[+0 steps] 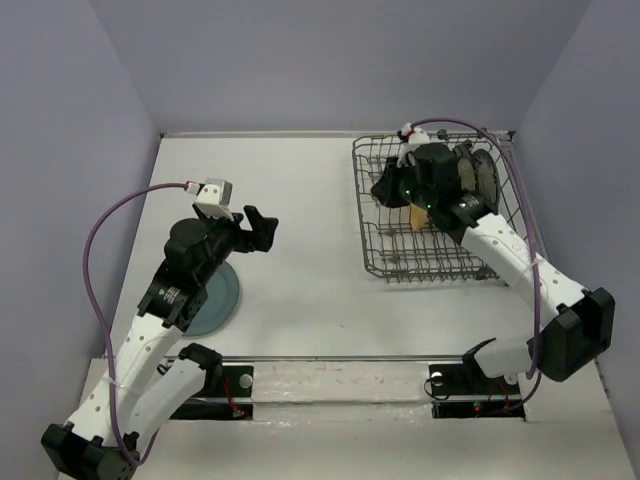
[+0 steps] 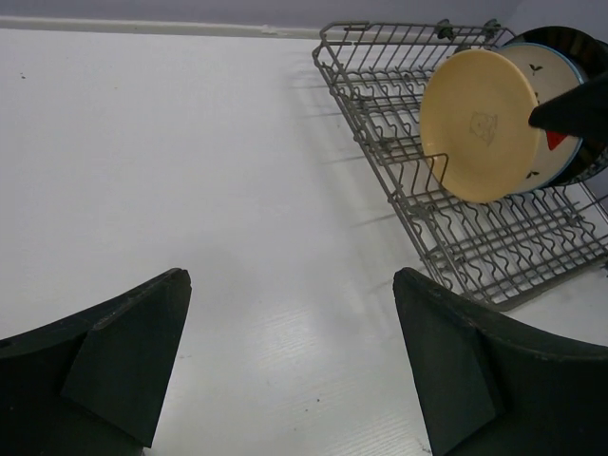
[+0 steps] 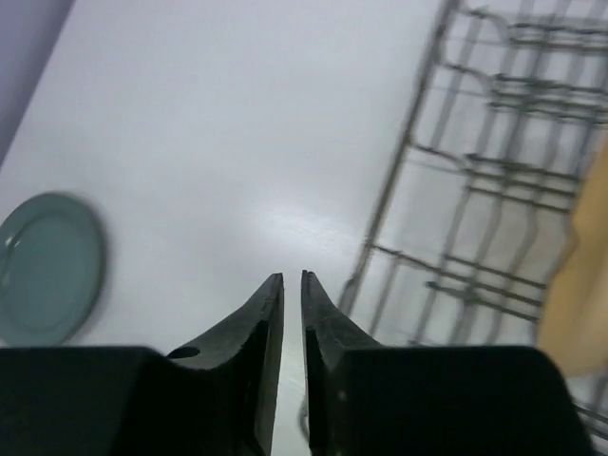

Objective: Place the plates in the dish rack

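The grey wire dish rack (image 1: 400, 255) stands at the back right. A yellow plate (image 2: 480, 123) stands on edge in it, with a white plate with red marks (image 2: 556, 142) and a dark-rimmed plate (image 2: 570, 38) close behind. A teal-blue plate (image 1: 218, 297) lies flat on the table, partly under my left arm. My left gripper (image 1: 258, 225) hovers open over bare table, holding nothing. Above the rack's left part, beside the yellow plate (image 3: 575, 294), my right gripper (image 3: 293, 277) has its fingers nearly together with nothing between them.
Purple walls close in the white table on the left, back and right. The rack (image 2: 494, 256) fills the back right corner. The arm bases sit on a rail (image 1: 340, 375) along the near edge.
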`<move>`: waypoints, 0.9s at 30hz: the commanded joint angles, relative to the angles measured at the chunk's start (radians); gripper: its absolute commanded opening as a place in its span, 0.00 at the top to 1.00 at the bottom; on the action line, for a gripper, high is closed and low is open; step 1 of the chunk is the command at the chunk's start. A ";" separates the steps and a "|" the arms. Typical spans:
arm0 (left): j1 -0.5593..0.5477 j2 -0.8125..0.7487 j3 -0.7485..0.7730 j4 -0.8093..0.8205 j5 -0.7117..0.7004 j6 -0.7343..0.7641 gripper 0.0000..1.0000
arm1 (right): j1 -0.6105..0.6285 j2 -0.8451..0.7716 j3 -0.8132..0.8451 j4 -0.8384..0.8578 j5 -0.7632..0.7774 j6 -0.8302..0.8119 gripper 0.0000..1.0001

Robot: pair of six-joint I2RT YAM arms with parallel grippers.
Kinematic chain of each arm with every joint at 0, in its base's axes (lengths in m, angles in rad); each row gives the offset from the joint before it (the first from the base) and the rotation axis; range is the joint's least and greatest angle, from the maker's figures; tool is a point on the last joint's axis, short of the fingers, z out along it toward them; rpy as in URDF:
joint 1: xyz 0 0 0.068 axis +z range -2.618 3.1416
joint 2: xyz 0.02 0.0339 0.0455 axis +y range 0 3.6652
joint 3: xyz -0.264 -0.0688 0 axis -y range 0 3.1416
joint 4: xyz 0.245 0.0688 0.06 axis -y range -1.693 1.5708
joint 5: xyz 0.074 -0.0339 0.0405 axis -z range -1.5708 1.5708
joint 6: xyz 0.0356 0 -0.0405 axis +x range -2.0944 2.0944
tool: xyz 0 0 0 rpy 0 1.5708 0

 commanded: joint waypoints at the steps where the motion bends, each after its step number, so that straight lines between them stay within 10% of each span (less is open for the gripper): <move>1: 0.012 -0.028 0.014 0.042 -0.121 -0.001 0.01 | 0.179 0.129 -0.065 0.248 -0.335 0.145 0.85; 11: 0.015 -0.198 0.016 0.042 -0.447 0.016 0.01 | 0.424 0.618 0.130 0.584 -0.413 0.372 0.40; 27: 0.024 -0.177 -0.050 0.068 -0.396 0.016 0.01 | 0.540 1.110 0.347 0.848 -0.562 0.730 0.38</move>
